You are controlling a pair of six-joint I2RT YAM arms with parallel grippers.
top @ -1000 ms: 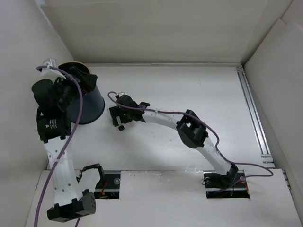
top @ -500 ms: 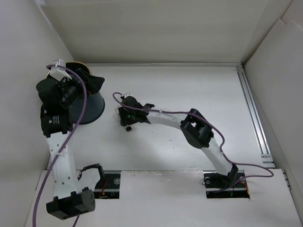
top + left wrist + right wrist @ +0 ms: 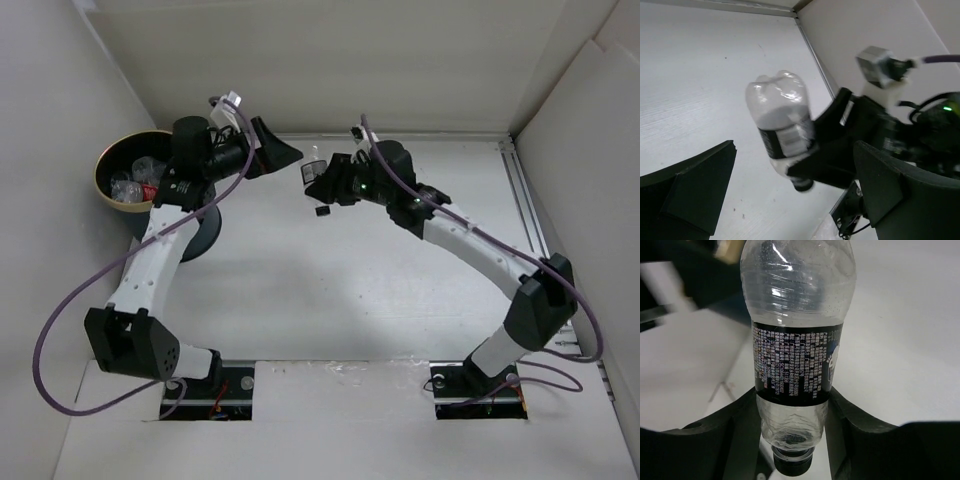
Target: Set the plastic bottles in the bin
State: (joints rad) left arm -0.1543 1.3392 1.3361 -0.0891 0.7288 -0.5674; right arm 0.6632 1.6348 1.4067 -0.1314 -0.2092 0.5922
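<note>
A clear plastic bottle with a dark label is held cap toward the wrist by my right gripper, which is shut on its shoulder just below the label. In the top view this bottle hangs above the table's back middle in the right gripper. My left gripper stands open just left of it, pointing at it. The left wrist view shows the bottle ahead of the left gripper, between its wide-apart fingers but apart from them. The bin, navy with a gold rim, stands far left and holds several bottles.
White walls close in the table on the left, back and right. A metal rail runs along the right edge. The left arm's purple cable loops out over the near left of the table.
The right gripper shut on the bottle and carried it up and back from mid-table. The left arm swung from over the bin to the right, so the bin's opening shows now.
</note>
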